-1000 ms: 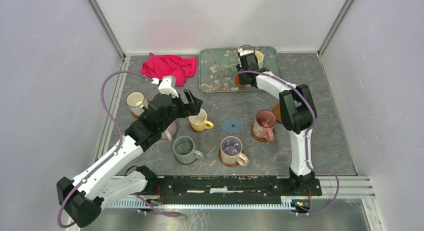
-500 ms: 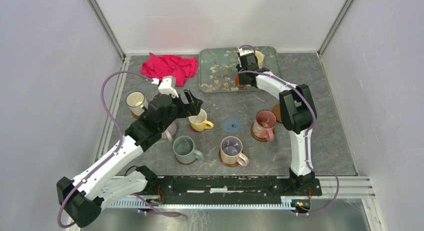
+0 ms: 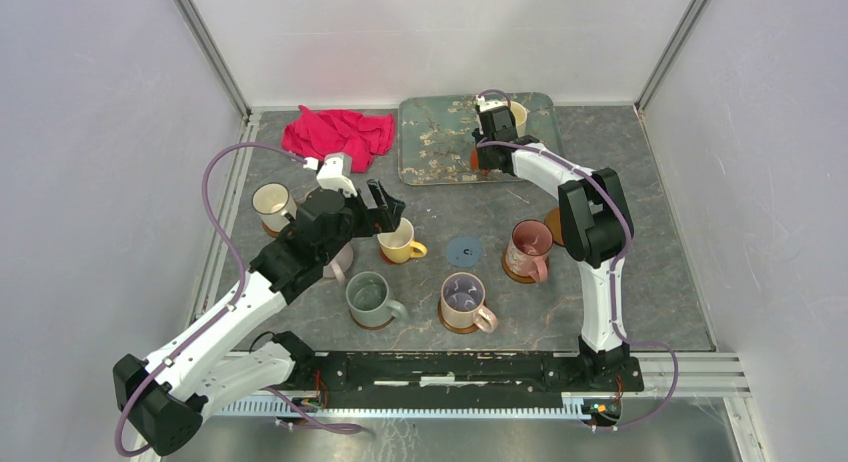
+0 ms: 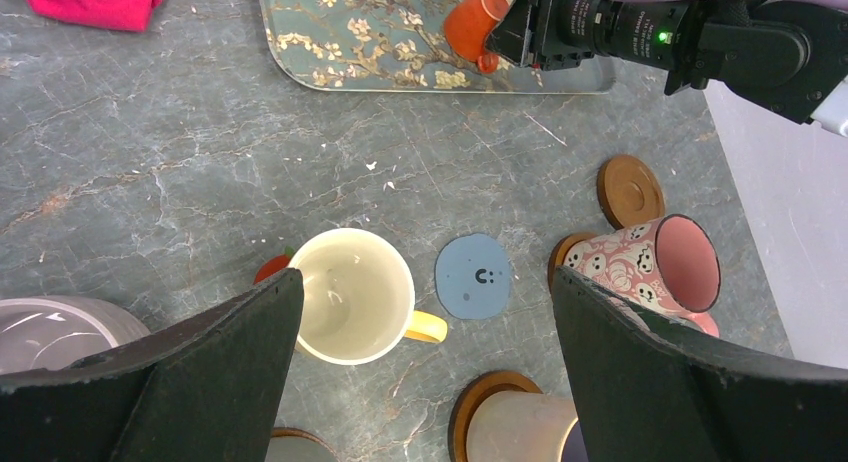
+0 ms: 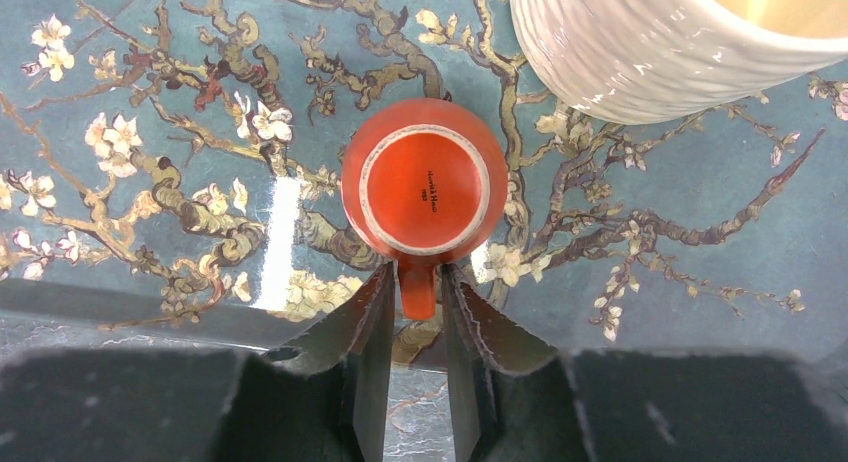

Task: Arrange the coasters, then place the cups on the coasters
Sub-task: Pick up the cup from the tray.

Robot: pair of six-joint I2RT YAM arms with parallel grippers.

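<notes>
- right wrist view: right fingers (image 5: pixel 372 317) stand part open around the handle of the tiny orange cup (image 5: pixel 424 187), its base facing the camera, over the teal tray (image 5: pixel 130 182), near a cream cup (image 5: pixel 640 52).
- left fingers (image 4: pixel 220 362) spread wide, holding nothing, above the yellow cup (image 4: pixel 350 297) on the bench (image 4: pixel 150 182).
- 1 blue coaster (image 4: pixel 473 275) lies bare just beside that cup.

The right gripper (image 5: pixel 418 282) partly hides the handle of the orange cup (image 5: pixel 425 177); beyond it, we see the cream cup (image 5: pixel 680 52) cropped.

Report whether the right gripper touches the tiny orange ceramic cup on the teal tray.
Not touching: in the right wrist view the right gripper is part open around the tiny orange cup's handle, not yet closed on it.
</notes>
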